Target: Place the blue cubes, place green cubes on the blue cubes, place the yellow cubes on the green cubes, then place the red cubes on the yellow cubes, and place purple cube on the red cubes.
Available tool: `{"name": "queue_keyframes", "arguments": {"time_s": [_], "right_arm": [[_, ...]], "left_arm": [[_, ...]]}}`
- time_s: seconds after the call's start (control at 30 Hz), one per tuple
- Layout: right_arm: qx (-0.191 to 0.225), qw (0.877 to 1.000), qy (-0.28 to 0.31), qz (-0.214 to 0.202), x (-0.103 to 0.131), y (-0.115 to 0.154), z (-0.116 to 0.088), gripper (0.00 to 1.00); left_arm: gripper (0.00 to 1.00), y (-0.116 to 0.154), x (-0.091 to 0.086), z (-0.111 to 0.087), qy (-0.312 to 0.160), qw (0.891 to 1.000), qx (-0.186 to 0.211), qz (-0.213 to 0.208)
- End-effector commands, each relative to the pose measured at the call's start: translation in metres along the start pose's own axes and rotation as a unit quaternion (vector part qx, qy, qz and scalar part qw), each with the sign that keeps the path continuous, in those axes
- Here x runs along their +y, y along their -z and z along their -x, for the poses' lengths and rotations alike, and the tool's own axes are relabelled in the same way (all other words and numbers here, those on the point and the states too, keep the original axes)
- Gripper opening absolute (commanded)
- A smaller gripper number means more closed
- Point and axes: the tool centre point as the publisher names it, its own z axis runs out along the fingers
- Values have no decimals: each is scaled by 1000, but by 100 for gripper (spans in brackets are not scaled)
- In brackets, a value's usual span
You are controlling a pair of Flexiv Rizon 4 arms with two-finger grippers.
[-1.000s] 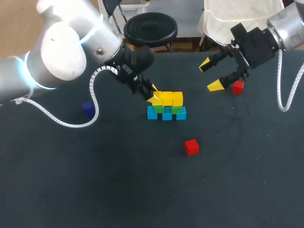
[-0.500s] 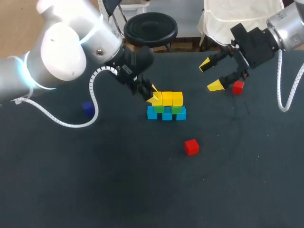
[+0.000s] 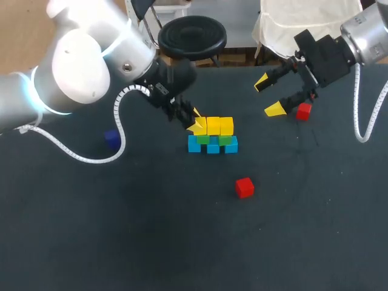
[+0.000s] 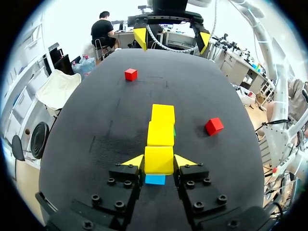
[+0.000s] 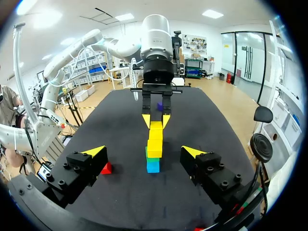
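A row of blue cubes (image 3: 212,146) lies mid-table with green cubes (image 3: 225,139) on it and yellow cubes (image 3: 220,125) on top. My left gripper (image 3: 195,122) is shut on the yellow cube (image 4: 159,159) at the row's left end, which sits over a blue cube (image 4: 155,179). My right gripper (image 3: 271,94) hangs open at the back right, just left of a red cube (image 3: 304,111). A second red cube (image 3: 244,187) lies in front of the stack. The purple cube (image 3: 112,138) sits far left. In the right wrist view the open right gripper (image 5: 144,153) faces the stack (image 5: 153,149).
The table's far edge (image 3: 242,65) runs close behind my right gripper. The left arm's white cable (image 3: 118,121) loops down between the purple cube and the stack.
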Motion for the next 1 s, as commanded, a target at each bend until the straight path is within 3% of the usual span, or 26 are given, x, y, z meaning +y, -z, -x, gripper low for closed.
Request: {"name": "queue_keyframes", "arguments": {"time_s": [0.03, 0.43, 0.57, 0.63, 0.7, 0.73, 0.77, 0.8, 1.0], "right_arm": [[-1, 1000, 0, 0, 0, 0, 0, 100], [-1, 1000, 0, 0, 0, 0, 0, 100], [-1, 1000, 0, 0, 0, 0, 0, 100], [-1, 1000, 0, 0, 0, 0, 0, 100], [-1, 1000, 0, 0, 0, 0, 0, 100], [-1, 1000, 0, 0, 0, 0, 0, 100], [-1, 1000, 0, 0, 0, 0, 0, 100], [-1, 1000, 0, 0, 0, 0, 0, 100], [-1, 1000, 0, 0, 0, 0, 0, 100]], "left_arm": [[0, 0, 1, 0, 0, 1000, 0, 0], [0, -2, 2, -2, 1, 1000, 0, 1], [9, -3, 1, -1, 1, 1000, 0, 2], [18, -3, 1, -1, 0, 1000, 0, 2], [36, -3, 0, -1, 0, 1000, 1, 1], [51, -3, 0, -1, 0, 1000, 2, 1], [93, -3, 0, -1, 1, 1000, 3, 0], [100, -3, 0, -1, 3, 1000, 3, -1], [100, -2, -1, 0, 5, 1000, 1, -1]]}}
